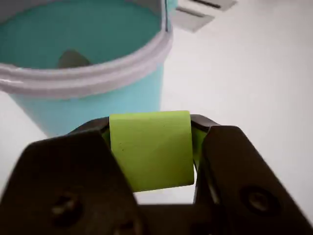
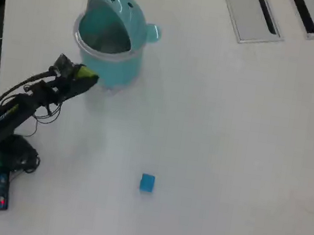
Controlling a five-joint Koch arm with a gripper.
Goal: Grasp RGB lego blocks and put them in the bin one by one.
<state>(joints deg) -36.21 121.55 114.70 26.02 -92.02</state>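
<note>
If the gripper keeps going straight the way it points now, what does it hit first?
Most likely the teal bin. The gripper, shut on the yellow-green block, faces the bin's wall just below the rim. Height is unclear from the overhead view, so it might clear the rim instead.

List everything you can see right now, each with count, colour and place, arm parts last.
Yellow-green block: one, clamped between the gripper jaws, just beside the bin.
Blue block: one, lying alone on the table in the overhead view, lower centre.
Bin: one, teal with a clear rim band, upper left in the overhead view.
Slotted panels: two, grey, top right.
Table: one, white.
Red block: none seen.
Gripper: one, black, shut on the yellow-green block.
</note>
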